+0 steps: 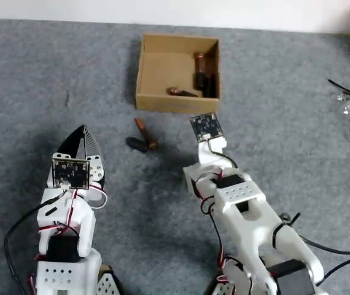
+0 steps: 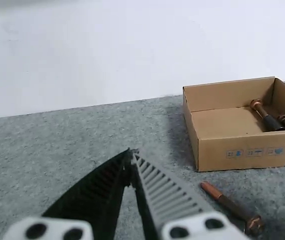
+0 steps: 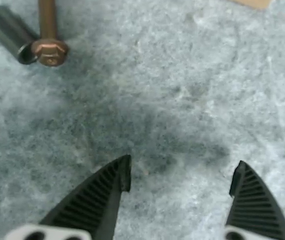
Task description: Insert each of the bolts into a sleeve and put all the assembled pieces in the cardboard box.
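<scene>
A brown cardboard box (image 1: 176, 102), open on top, is seen just ahead of the right gripper (image 3: 182, 176). Finished pieces (image 1: 199, 74), copper bolts pushed into dark sleeves, are laid inside it. One bare copper bolt (image 1: 145, 133) is laid flat on the carpet, between the left gripper (image 1: 84, 130) and the right gripper. A short dark sleeve (image 1: 136, 144) is laid right against the bolt's head.

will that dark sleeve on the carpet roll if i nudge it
Probably: the sleeve is a smooth cylinder lying on its side, so it should roll sideways. The carpet pile would likely slow it quickly. The bolt has its head at the sleeve's end and may get shoved too.
</scene>
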You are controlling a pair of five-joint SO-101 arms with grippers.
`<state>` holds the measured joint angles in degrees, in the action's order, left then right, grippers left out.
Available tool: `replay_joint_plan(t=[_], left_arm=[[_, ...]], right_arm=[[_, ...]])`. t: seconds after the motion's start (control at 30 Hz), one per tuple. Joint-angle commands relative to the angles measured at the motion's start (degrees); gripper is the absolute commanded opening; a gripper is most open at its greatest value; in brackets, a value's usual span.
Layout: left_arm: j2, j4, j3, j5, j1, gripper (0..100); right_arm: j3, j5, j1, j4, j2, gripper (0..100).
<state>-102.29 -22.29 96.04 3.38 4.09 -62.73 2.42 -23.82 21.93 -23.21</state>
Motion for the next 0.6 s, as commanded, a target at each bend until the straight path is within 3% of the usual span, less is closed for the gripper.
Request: replay_joint_plan(t=[0.0,0.57], left_arm=[[0.1,0.8,1.3,0.4,-1.0,1],[0.1,0.8,1.3,0.4,-1.0,1]], right_arm=[[-0.7,-0.8,1.2,-1.4,-7.8,29.2],[-21.8,-0.4,1.1,-1.6,-49.7,29.2]])
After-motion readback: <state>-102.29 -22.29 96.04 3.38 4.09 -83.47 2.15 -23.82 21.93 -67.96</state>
